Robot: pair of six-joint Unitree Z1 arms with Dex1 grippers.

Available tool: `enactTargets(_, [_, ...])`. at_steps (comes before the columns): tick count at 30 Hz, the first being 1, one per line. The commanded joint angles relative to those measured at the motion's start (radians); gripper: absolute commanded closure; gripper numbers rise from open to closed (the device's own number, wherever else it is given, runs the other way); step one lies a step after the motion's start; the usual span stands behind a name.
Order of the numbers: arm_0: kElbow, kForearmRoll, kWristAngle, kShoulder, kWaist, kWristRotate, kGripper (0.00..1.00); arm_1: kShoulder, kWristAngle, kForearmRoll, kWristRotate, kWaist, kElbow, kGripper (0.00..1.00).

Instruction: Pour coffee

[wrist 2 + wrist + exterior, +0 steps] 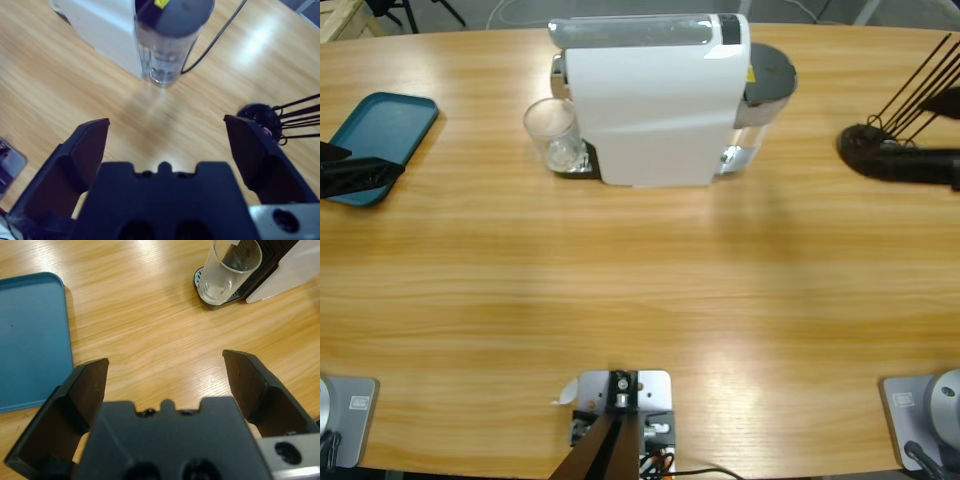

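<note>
Left waiting, right moving: both hands, left hand [165, 365] and right hand [165, 125], gape empty; left sees the glass [552, 133] at 1 o'clock under the coffee machine [650, 100].

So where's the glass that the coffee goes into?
The clear glass stands on the drip tray at the left end of the white coffee machine in the high view, with the blue tray farther left.

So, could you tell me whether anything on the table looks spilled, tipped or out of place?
Nothing stands out: the clear glass stands upright on the coffee machine's drip tray, and the wood around it looks dry.
</note>
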Motion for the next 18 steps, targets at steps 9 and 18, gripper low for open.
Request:
enactTargets(9, [0.050, -0.042, -0.058, -0.006, -0.001, 0.023, 0.013, -0.260, -0.007, -0.354, -0.030, 0.012, 0.367, 0.018])
enactTargets(18, [0.075, -0.072, -0.059, -0.032, -0.002, 0.024, 0.013, -0.230, 0.077, -0.360, -0.070, 0.012, 0.372, 0.018])
